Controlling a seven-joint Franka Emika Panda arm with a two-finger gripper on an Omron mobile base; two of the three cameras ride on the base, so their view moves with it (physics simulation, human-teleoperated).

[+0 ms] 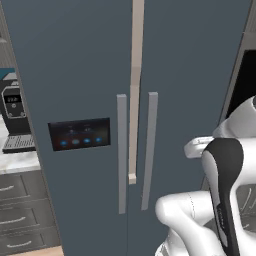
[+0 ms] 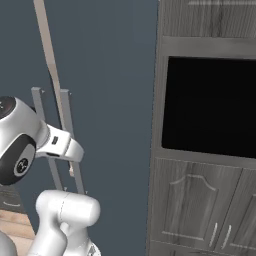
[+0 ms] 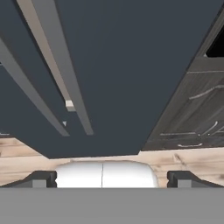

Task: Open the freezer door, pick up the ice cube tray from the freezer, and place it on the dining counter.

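The claw is hanging with its jaws spread wide and nothing between them, pointing at the foot of the fridge above a wooden floor. The freezer door, the one with the black lit panel, is sitting shut, its grey handle just beside the plain door's handle. A coffee machine is standing on the counter to the left; dark wood cabinets are flanking the right.

We see a slate blue-grey freezer door carrying a black panel with blue lights and a pale grey handle; at three o'clock, dark grey wood-grain cabinets.
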